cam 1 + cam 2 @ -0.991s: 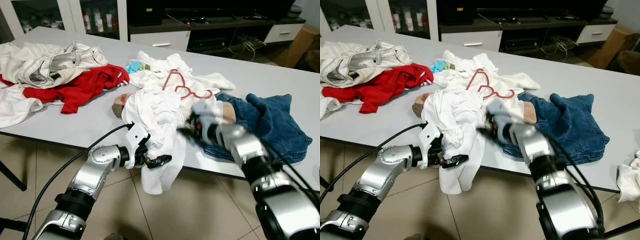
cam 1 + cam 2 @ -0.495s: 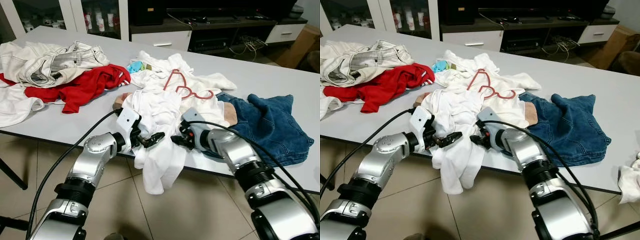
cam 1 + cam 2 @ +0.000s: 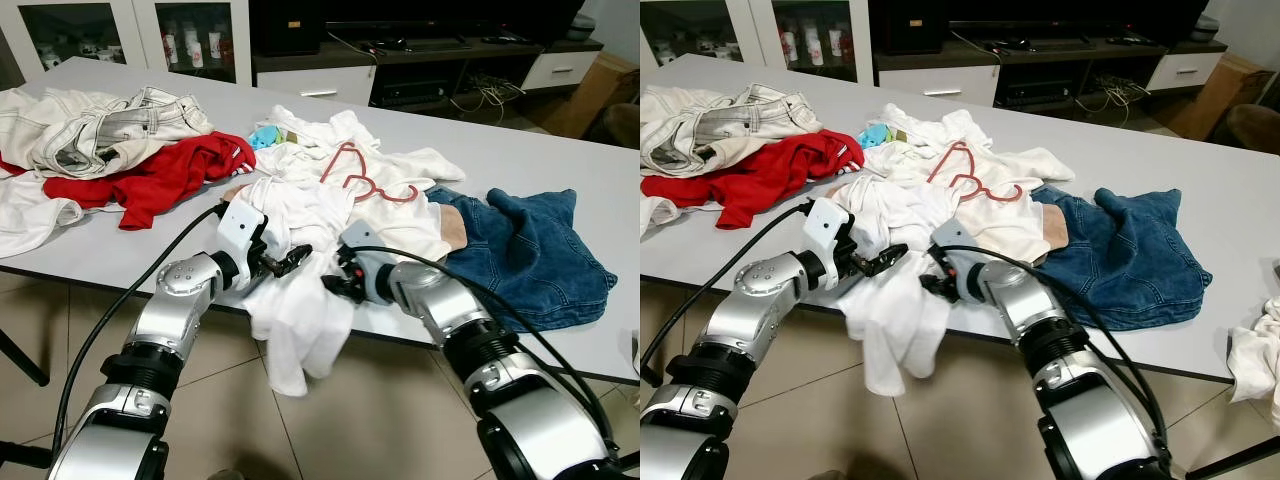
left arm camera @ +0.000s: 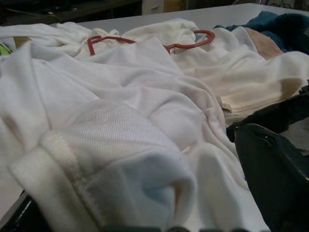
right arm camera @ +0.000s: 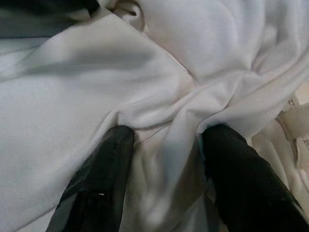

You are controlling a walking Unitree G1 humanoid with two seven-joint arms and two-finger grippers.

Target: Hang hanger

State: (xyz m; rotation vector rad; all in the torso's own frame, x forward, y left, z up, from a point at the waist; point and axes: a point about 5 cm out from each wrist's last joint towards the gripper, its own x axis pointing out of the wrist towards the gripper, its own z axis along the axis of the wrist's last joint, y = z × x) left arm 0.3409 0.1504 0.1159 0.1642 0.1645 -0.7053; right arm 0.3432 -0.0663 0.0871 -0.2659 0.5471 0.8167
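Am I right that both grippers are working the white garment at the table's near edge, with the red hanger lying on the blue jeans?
Not quite. The eye views show the red hanger lying on white clothing, beside the blue jeans. Both the left gripper and right gripper are at the white garment.

Silver jointed arms, black cables, black two-fingered tools.

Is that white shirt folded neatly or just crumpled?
Crumpled: the white shirt lies bunched, partly hanging off the table edge.
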